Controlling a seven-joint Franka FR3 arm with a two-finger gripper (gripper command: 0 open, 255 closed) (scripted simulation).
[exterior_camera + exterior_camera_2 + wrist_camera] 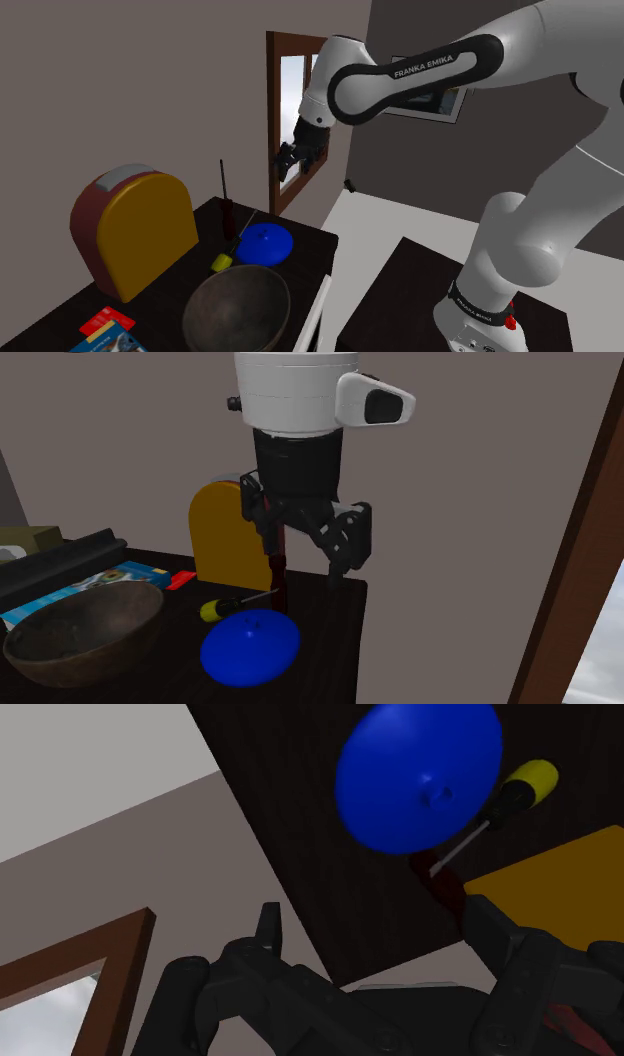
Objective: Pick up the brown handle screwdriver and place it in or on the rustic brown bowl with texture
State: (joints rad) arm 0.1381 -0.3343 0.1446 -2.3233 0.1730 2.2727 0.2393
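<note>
Below my gripper, off-centre toward one finger: the brown-handled screwdriver, standing upright on the dark table, handle down, thin shaft pointing up. My jaws are spread, with nothing between them. The long axis runs roughly along my approach, so I reckon a small sideways shift to centre it, then drop and close across the handle. The yellow-handled screwdriver and blue disc lie just beyond it, so easy to grab the wrong one. The bowl sits farther out, past both.
</note>
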